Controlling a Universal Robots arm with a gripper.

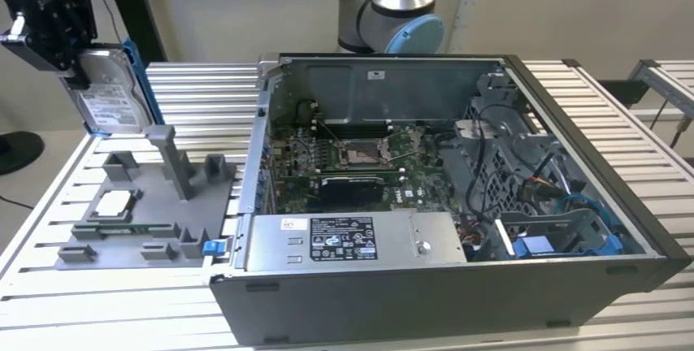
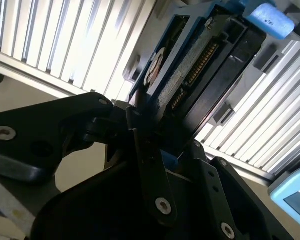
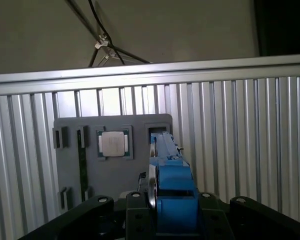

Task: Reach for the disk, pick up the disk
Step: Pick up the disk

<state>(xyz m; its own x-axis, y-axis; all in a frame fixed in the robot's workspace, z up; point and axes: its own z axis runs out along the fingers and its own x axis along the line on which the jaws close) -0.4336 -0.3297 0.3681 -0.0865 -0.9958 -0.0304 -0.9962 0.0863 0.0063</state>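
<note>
Hand (image 1: 74, 67) closed on the disk (image 1: 114, 99), fingers (image 2: 140, 150) pinching it at its top end. I see the disk held upright in the air at the exterior view's left, label face towards the camera, blue bracket along its edges. It hangs from the hand just above the far end of the grey fixture (image 1: 141, 229), and looks clear of it.

In the second wrist view the disk runs edge-on away from the hand, connector end showing. In the first wrist view its blue edge sits between the two jaws, with the fixture below it.

Small square chip (image 1: 114, 203) sits in a fixture pocket, apart from the disk. Open computer case (image 1: 456, 302) stands beside the fixture, towards the exterior view's right. Both rest on the slatted metal desk (image 1: 195, 83). Arm base (image 1: 391, 10) behind the case.
</note>
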